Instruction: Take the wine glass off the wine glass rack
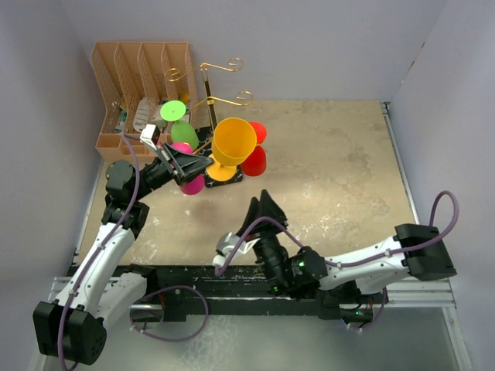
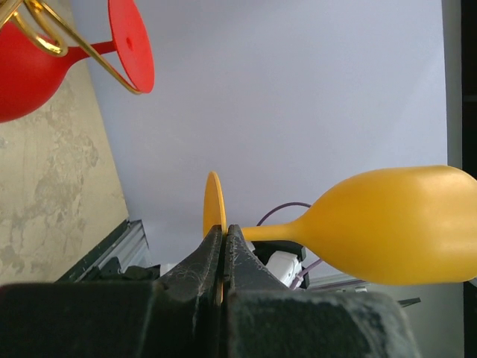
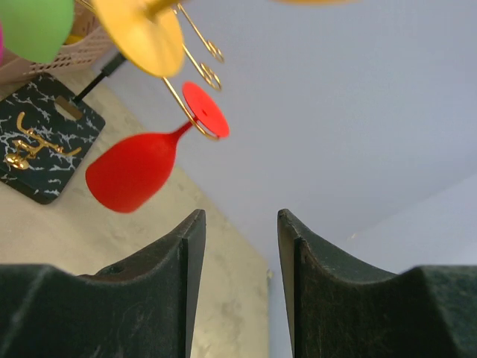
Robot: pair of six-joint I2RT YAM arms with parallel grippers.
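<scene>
The gold wire wine glass rack (image 1: 207,91) stands on its black white-veined base (image 3: 45,138) at the back left. My left gripper (image 1: 206,164) is shut on the foot disc (image 2: 214,209) of a yellow wine glass (image 1: 233,141). It holds the glass mouth-up over the base; in the left wrist view the yellow bowl (image 2: 402,224) lies to the right. A red wine glass (image 2: 30,67) hangs from a gold hook (image 2: 82,48) and also shows in the right wrist view (image 3: 130,171). My right gripper (image 1: 263,207) is open and empty, low in front of the rack (image 3: 238,224).
A green glass (image 1: 182,130) and a pink glass (image 1: 191,184) hang on the rack's left side. A tan slotted desk organiser (image 1: 143,77) stands behind the rack at the back left. Grey walls enclose the table (image 1: 332,170). A metal rail runs along the near edge.
</scene>
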